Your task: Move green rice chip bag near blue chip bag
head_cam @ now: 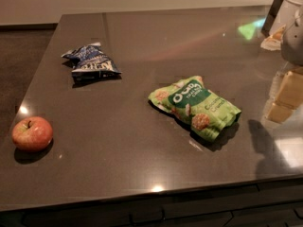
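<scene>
We judged the main risk to be the grasp itself. The green bag [195, 107] was a glossy, puffy pouch lying flat on the table [118, 164]. A gripper closing on that slick skin could slide off or catch only a crease, and the bag might then drop partway across. Too deep a pinch could crush the chips inside.

The path mattered as well. The blue bag [91, 63] lay toward the far left, well apart from the green one. A low drag over the smooth, reflective top could turn the pouch askew, or carry it into the blue bag and shove that away. An apple [32, 133] sat near the left front edge, off the line between the bags, so we thought it little threat unless the carry swung wide toward the near side.

The gripper [284, 98] hung at the right edge of the view, to the right of the green bag and apart from it. It was open, not clenched.

The green bag lay right of centre, set at a slant. Its dark green label with white letters faced up, orange-brown chip pictures showed around it, and its near right end looked crumpled.
</scene>
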{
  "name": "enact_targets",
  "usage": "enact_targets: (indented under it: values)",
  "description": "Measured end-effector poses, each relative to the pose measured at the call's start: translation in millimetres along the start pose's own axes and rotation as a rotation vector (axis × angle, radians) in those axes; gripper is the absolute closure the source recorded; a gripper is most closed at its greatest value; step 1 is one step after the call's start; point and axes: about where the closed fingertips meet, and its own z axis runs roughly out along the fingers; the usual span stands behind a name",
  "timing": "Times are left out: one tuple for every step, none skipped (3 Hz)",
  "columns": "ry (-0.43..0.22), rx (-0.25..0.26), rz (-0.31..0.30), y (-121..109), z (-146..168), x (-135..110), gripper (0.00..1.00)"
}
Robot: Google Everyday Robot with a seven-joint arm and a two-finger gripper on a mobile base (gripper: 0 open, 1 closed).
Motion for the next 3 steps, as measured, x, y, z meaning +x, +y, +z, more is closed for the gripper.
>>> enact_targets:
  values:
    - [0.000, 0.001, 0.006, -2, -2, -2, 0.00]
    - [0.014, -0.029, 0.042, -6, 12, -17, 0.00]
    - [0.017, -0.069, 0.140, -9, 40, -37, 0.00]
